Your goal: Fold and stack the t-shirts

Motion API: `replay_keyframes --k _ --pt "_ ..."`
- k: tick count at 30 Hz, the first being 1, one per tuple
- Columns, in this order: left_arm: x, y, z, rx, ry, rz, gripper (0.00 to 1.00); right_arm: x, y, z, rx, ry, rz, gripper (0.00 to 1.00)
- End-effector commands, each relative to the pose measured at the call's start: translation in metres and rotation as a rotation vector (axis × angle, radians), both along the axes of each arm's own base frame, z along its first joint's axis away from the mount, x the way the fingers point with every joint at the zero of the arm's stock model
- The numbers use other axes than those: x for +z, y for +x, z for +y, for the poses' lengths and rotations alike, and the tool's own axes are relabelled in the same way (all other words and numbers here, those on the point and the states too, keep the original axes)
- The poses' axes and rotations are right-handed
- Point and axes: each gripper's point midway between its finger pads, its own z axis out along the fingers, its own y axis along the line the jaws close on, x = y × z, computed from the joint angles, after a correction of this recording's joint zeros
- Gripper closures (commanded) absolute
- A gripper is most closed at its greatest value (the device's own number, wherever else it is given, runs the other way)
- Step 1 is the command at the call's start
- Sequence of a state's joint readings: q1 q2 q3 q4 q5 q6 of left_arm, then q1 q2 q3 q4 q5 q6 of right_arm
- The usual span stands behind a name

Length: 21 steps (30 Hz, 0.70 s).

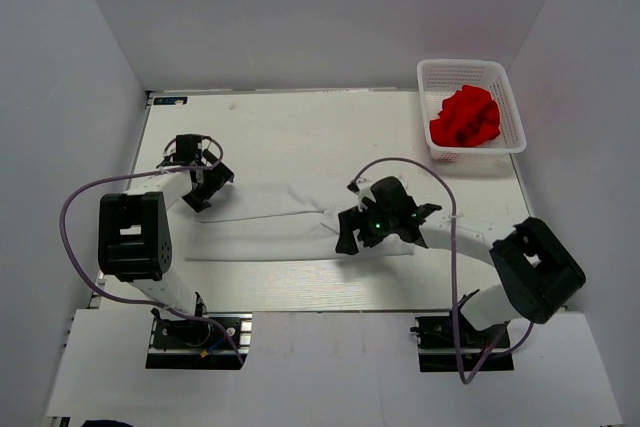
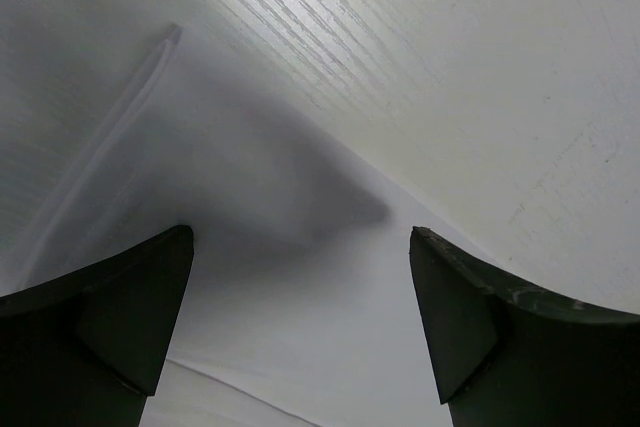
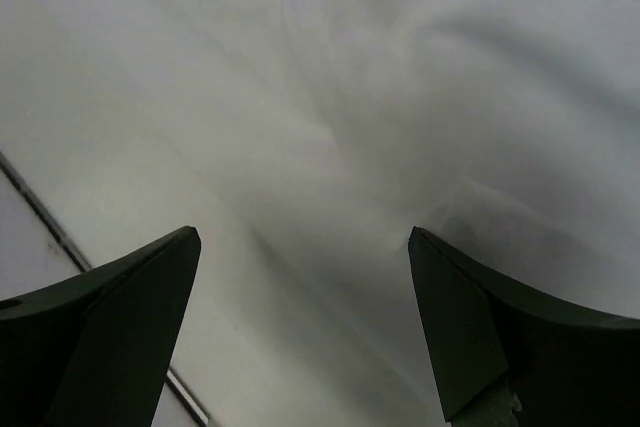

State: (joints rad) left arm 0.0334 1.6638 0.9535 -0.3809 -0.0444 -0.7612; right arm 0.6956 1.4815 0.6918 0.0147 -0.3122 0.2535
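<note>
White t-shirt [image 1: 262, 232] laid long on surface [image 1: 300, 127], red t-shirt [image 1: 465, 117] bunched in basket [image 1: 470, 64]; left tool [image 2: 300, 237] and right tool [image 3: 300, 237] both wide, empty, over cloth; risk: a single-layer pinch would likely drag the fold apart.

**White surface carrying a shirt and a basket**

The pale, wood-grained surface [image 1: 290, 127] is carrying a white t-shirt [image 1: 260, 232], which is lying flat across its middle as a long band running left to right, closer to the near edge than the far one. The cloth is showing soft creases towards its right end. A white mesh basket [image 1: 470, 72] is sitting in the far right corner, well apart from the shirt. A small dark label [image 1: 170, 100] is sitting at the far left corner.
</note>
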Motion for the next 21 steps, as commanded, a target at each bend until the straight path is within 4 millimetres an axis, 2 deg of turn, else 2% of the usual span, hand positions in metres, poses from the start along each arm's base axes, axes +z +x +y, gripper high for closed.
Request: replay_keyframes --k 1,4,6,8,11,12,13,15,16,17,18,19,20,21 --pt "-0.016 -0.018 0.009 0.024 0.046 0.085 0.0 0.005 -0.043 -0.015 0.076 0.012 0.072 0.1" --pt "-0.018 -0.02 0.012 0.043 0.06 0.097 0.0 0.005 -0.063 -0.024 0.092 0.016 0.103 0.1" --pt "-0.012 -0.019 0.012 0.043 0.06 0.09 0.0 0.008 -0.056 -0.026 0.055 0.018 0.074 0.1" --pt "-0.008 -0.017 0.011 0.04 0.052 0.076 0.0 0.021 -0.046 -0.025 0.027 0.044 0.021 0.1" --pt "0.002 -0.021 0.015 0.051 0.073 0.067 0.0 0.039 -0.01 -0.03 -0.129 0.019 -0.094 0.1" --pt "0.012 -0.016 0.017 0.065 0.079 0.049 0.0 0.042 0.006 -0.036 -0.204 -0.013 -0.13 0.1" --pt "0.024 -0.013 0.015 0.045 0.105 0.022 0.0 0.043 0.011 -0.036 -0.269 -0.011 -0.104 0.1" --pt "0.048 -0.004 0.013 0.033 0.157 -0.03 0.0 0.047 0.037 -0.046 -0.402 -0.08 -0.134 0.1" --pt "0.055 -0.004 0.014 0.036 0.175 -0.037 0.0 0.049 0.042 -0.045 -0.392 -0.09 -0.148 0.1" --pt "0.067 -0.003 0.013 0.036 0.187 -0.063 0.0 0.06 0.057 -0.034 -0.385 -0.082 -0.173 0.1" --pt "0.078 0.002 0.006 0.007 0.193 -0.089 0.0 0.064 0.063 -0.028 -0.364 -0.076 -0.196 0.1" --pt "0.08 0.001 0.004 0.002 0.201 -0.081 0.0 0.067 0.06 -0.017 -0.289 -0.053 -0.198 0.1" --pt "0.083 0.001 0.004 0.003 0.2 -0.091 0.0 0.059 0.059 -0.007 -0.235 -0.054 -0.182 0.1" --pt "0.087 0.003 -0.003 -0.016 0.189 -0.102 0.0 0.072 0.067 0.005 -0.217 -0.012 -0.209 0.1"
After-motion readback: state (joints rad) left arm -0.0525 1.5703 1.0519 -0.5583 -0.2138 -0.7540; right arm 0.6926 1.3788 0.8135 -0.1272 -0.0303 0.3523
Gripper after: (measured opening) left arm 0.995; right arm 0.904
